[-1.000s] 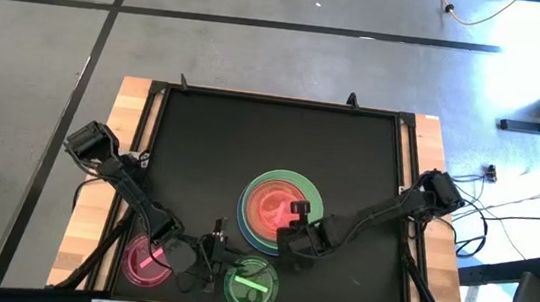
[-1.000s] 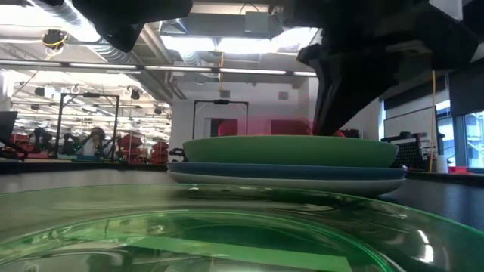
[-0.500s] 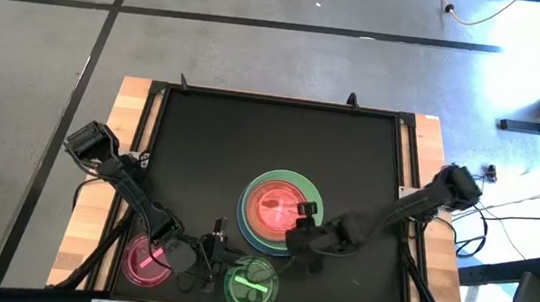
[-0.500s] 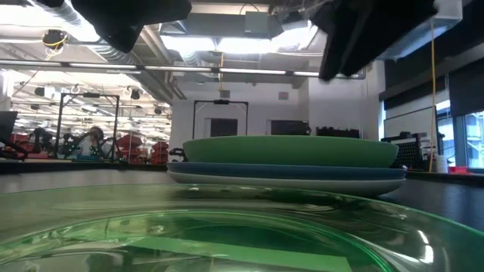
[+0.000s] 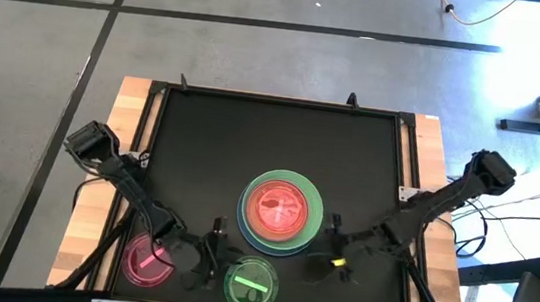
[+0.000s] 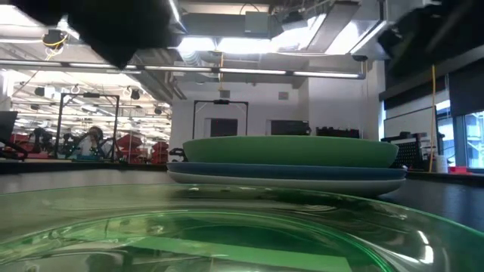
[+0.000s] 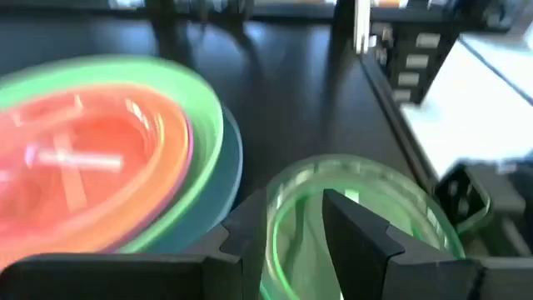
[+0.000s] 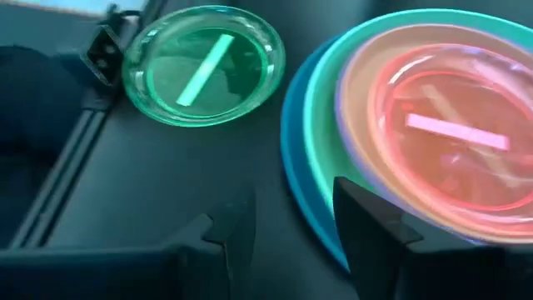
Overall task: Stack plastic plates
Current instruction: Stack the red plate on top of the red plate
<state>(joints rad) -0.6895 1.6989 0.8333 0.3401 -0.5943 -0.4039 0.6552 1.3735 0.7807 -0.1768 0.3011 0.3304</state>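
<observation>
Two tools over the black worktop (image 5: 251,139). Right tool (image 5: 332,246): fingers spread, gripping nothing, just beside the right edge of the plate stack (image 5: 282,210). Left tool (image 5: 211,255): fingers parted in the air near the small green dish (image 5: 251,284), which lies flat at the front edge. Stack, bottom to top: white, blue, green, orange, with a see-through pink dish (image 8: 450,137) uppermost. Second small pink dish (image 5: 147,262) lies front-left, partly under the left arm.

Bright overhead ceiling strip lights (image 6: 249,45) at twelve o'clock, glare on the near see-through green dish (image 6: 227,234), left wrist view motion-blurred.
</observation>
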